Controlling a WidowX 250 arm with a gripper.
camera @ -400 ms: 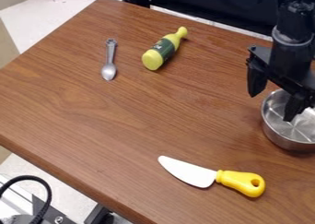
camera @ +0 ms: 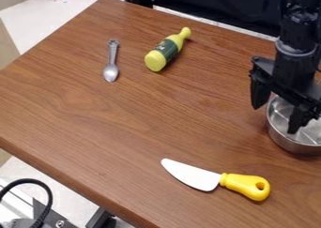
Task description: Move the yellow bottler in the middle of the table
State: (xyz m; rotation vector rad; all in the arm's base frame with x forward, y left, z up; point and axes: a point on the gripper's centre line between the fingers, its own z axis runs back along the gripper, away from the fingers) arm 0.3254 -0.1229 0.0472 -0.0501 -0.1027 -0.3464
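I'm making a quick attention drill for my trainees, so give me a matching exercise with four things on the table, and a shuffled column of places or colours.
Things:
1. Bottle
2. Spoon
3. Knife
4. Metal pot

Places or colours:
A. White blade, bright yellow handle
B. Partly hidden behind the gripper
C. Yellow with a dark green band
D. Plain grey, at the picture's upper left

Right pairs: 1-C, 2-D, 3-A, 4-B
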